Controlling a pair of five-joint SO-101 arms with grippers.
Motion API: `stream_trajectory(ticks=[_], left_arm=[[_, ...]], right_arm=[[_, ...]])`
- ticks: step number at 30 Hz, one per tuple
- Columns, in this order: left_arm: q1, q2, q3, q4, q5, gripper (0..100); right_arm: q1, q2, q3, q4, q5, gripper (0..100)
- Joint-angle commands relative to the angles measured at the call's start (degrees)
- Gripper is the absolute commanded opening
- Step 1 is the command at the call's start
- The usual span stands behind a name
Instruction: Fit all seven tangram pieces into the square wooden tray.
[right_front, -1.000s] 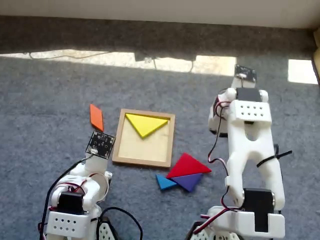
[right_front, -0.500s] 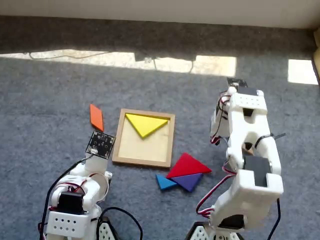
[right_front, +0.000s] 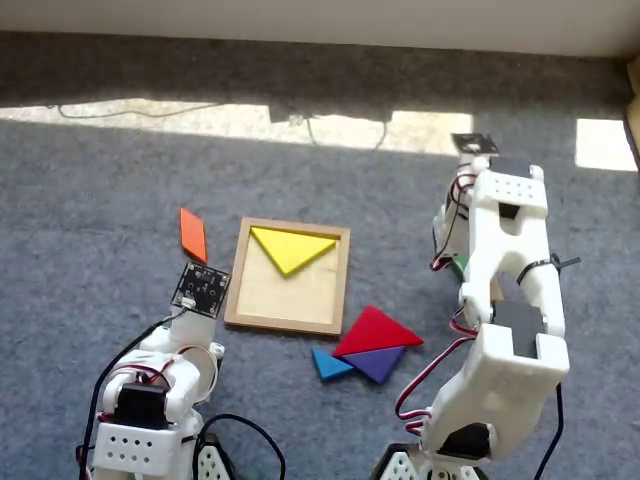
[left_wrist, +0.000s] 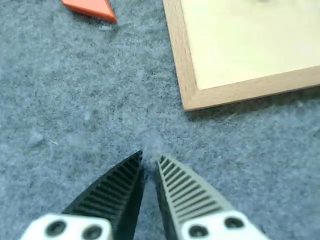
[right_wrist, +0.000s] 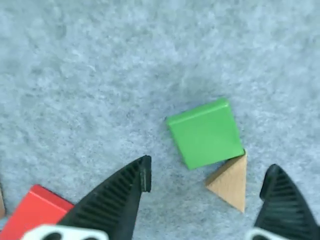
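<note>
Square wooden tray (right_front: 236, 276) at the middle of the grey carpeted table (right_front: 100, 180), flat yellow triangle (right_front: 291, 247) against its far rim.

The left gripper (left_wrist: 150, 165), ribbed jaws almost touching and empty, hangs near the tray's near left corner. The right gripper (right_wrist: 210, 174), jaws spread wide and empty, hovers over a glossy green square block (right_wrist: 205, 132) touching a bare-wood triangle (right_wrist: 231, 182), which lie under the arm from above. The orange parallelogram (right_front: 193, 235) lies beside the tray's left rim. The red triangle (right_front: 374, 329), purple triangle (right_front: 378, 362) and blue triangle (right_front: 330, 364) cluster off its near right corner.

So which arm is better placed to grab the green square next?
Right. The right arm has its jaws open above the green square and wooden triangle. The left arm has its jaws shut over carpet beside the tray.
</note>
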Motion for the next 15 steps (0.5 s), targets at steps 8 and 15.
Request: stream_trajectory(ticks=[8, 15], left_arm=[[0.75, -1.19, 1.19, -0.09, 0.53, 1], [0.75, -1.19, 1.19, -0.09, 0.53, 1]], right_arm=[[0.84, 10.33, -4.79, -0.75, 5.98, 33.4], [1.8, 12.09, -9.54, -0.31, 5.89, 20.4]])
